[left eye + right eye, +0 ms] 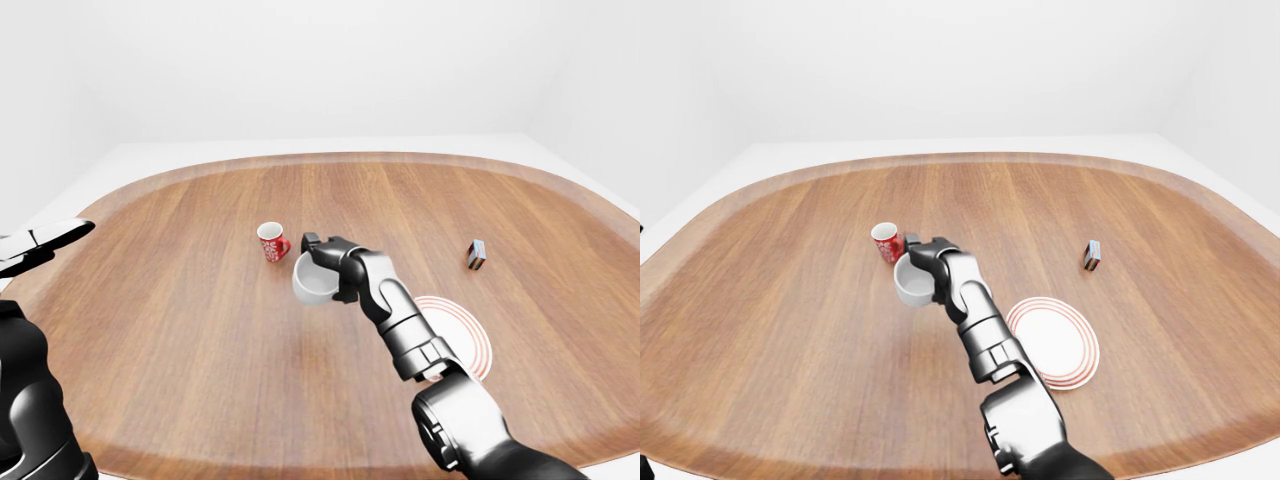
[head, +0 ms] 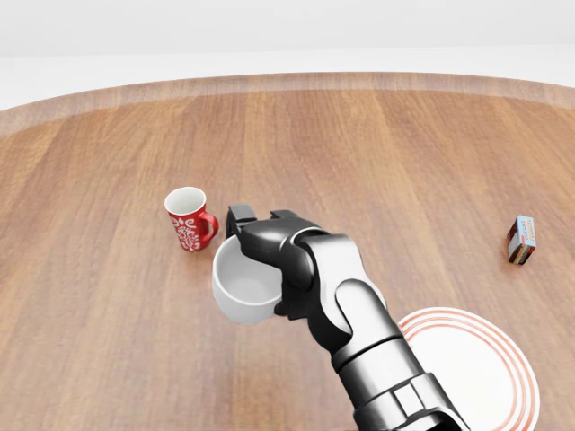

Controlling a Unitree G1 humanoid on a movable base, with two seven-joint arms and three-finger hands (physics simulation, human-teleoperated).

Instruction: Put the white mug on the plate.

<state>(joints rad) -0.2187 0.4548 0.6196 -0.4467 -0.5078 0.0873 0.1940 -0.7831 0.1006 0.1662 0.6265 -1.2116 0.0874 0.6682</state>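
Note:
The white mug (image 2: 241,285) hangs in the air above the wooden table (image 2: 404,153), its mouth tipped toward the camera. My right hand (image 2: 267,260) is shut on its right side, fingers over the rim and thumb underneath. The white plate with red rings (image 2: 481,373) lies flat at the lower right of the head view, to the right of the mug and partly behind my forearm. My left arm (image 1: 28,400) shows only at the bottom left of the left-eye view. A pale shape (image 1: 45,243) at the left edge may be its hand, but the fingers are unreadable.
A red patterned mug (image 2: 187,220) stands upright just left of the held mug, close to it. A small blue and red box (image 2: 522,240) stands near the right edge. The table's rounded rim (image 1: 320,158) curves across the top of the eye views.

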